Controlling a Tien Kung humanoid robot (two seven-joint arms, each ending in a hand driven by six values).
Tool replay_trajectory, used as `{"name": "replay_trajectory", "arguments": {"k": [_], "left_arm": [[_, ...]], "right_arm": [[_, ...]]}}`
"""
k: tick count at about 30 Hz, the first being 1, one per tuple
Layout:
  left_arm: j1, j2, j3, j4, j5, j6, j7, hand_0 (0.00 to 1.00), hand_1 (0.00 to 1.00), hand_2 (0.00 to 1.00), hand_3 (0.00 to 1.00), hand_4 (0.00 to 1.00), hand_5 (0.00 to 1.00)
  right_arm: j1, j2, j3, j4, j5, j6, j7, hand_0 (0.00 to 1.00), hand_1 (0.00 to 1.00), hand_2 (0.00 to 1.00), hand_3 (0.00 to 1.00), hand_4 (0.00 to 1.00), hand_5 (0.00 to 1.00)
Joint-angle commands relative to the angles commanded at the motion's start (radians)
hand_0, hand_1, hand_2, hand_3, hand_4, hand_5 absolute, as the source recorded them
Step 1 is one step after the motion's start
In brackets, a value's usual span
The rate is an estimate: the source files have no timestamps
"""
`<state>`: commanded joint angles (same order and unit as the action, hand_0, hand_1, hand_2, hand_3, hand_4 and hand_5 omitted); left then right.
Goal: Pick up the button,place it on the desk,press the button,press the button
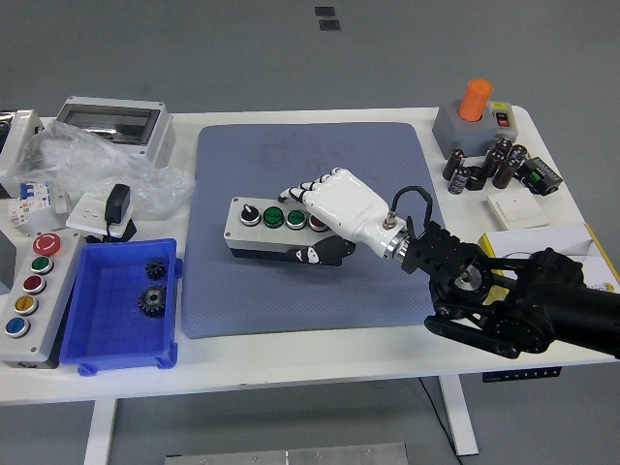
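Right white five-fingered hand (329,205) grasps the grey rectangular push-button box (266,230) at its right end, fingers over top (thumb against front face). Box sits on the blue-grey mat (310,281) on the white tabletop (320,351).

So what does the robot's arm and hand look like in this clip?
Only the right arm shows: black, bulky, with round joint housings and a metal ring at the wrist. The right hand has a glossy white shell, black-jointed fingers and a black thumb. A black cable loops over the wrist.
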<state>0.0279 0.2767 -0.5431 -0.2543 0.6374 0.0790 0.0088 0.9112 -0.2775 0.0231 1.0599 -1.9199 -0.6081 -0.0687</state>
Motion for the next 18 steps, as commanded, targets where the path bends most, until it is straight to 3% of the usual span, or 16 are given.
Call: {"name": "replay_trajectory", "arguments": {"k": [7,18], "left_arm": [[-0.004,0.0,0.0,0.0,0.002,-0.001,0.0,0.593,0.648,0.599,0.612,0.684,0.251],[-0.006,0.0,0.005,0.0,0.0,-0.002,0.0,0.592,0.648,0.599,0.611,0.684,0.253]], "right_arm": [[-0.001,0.006,-0.013,-0.022,0.007,0.0,0.009,0.118,0.32,0.315,0.315,0.386,0.014],[0.007,0.023,0.028,-0.063,-0.025,0.077,0.052,0.126,0.323,0.318,0.318,0.393,0.013]]}}
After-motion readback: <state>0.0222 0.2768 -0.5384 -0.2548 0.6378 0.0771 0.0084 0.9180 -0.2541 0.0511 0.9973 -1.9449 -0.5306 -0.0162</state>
